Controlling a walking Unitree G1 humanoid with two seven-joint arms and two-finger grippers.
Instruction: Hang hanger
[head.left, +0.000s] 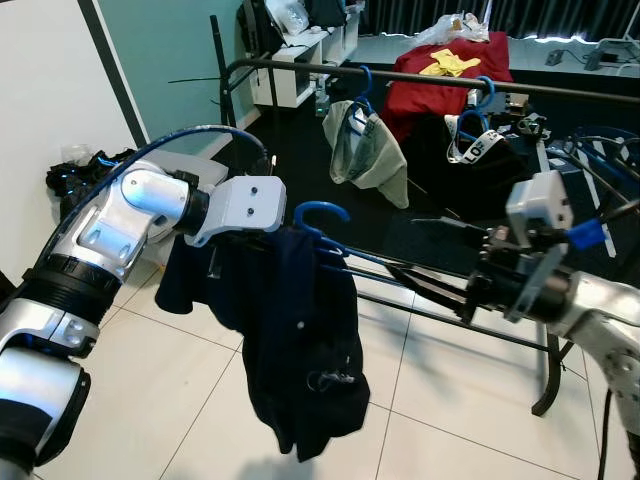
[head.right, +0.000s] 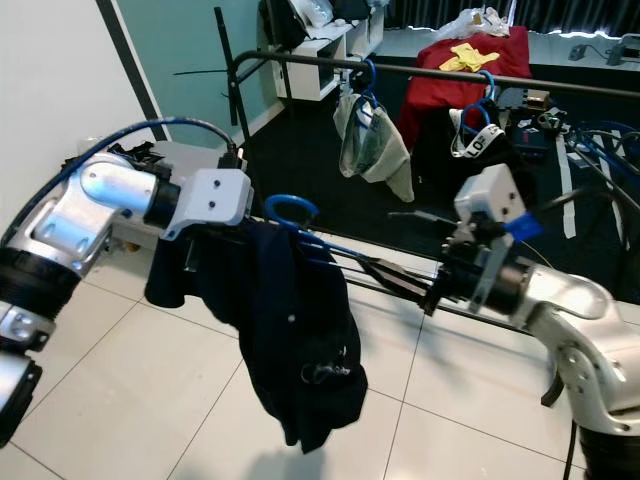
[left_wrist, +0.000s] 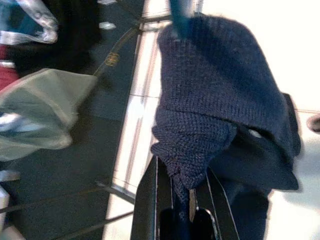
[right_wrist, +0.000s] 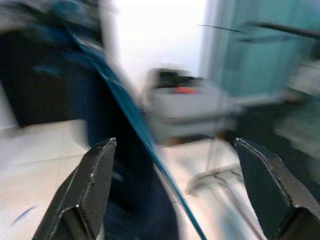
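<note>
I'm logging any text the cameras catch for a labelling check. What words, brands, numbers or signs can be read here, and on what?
"LO": black letters on a white strap hanging from a blue hanger on the rack; the rest of the print is folded away and too small to read.
A small gold mark on the dark floor mat in the left wrist view: too blurred to read.
The dark garment, its blue hanger and both robot arms: no readable text.

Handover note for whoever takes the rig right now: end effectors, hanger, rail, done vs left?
Left end effector: shut on the dark navy garment, holding it up with its blue hanger.
Right end effector: open, fingers either side of the hanger's blue arm, not gripping.
Clothes rail stands further back, two hangers already on it.
Done: garment is on hanger.
Left: hook it over the rail and release.
</note>
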